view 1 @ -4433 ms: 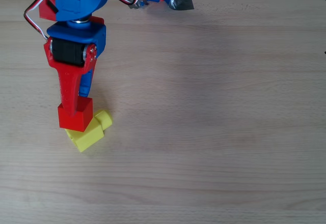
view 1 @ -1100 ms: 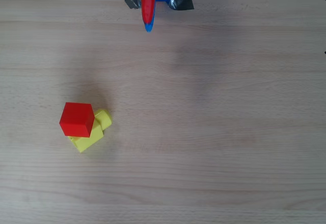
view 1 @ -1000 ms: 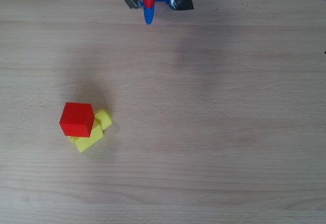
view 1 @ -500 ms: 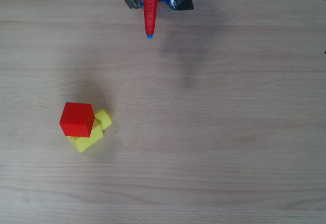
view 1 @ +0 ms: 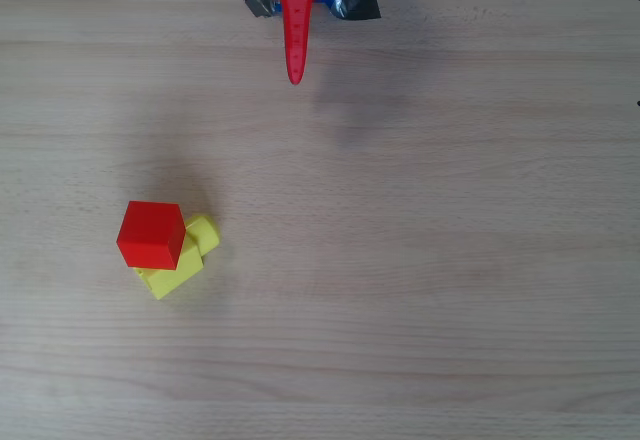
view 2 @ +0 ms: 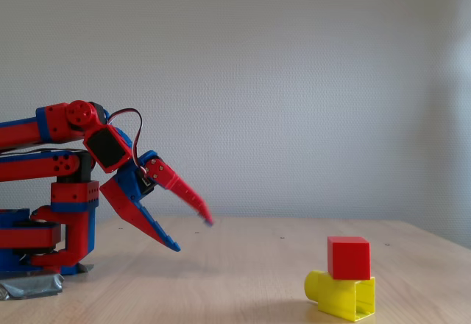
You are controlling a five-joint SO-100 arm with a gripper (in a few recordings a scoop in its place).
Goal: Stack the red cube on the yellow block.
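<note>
The red cube (view 1: 151,234) sits on top of the yellow block (view 1: 172,269), and nothing else touches either one. From above, the pair lies toward the left of the worktop (view 1: 430,240), below the middle. The cube covers the upper left part of the block, so the block's lower right side peeks out, along with its round stud (view 1: 205,233), which points up and to the right.

From the side, the cube (view 2: 348,257) rests flat on the block (view 2: 340,293), a little off centre. The block's stud end faces left and its open square end faces right.

The arm is folded back by its base, which is taped to the worktop at the top edge of the overhead view. The fingers (view 2: 190,234) are spread apart and hold nothing: in the side view the blue finger (view 2: 151,226) slants down toward the wood while the red finger (view 2: 181,189) sits above it. From above the red finger (view 1: 294,38) points down the picture, well apart from the stack.
</note>
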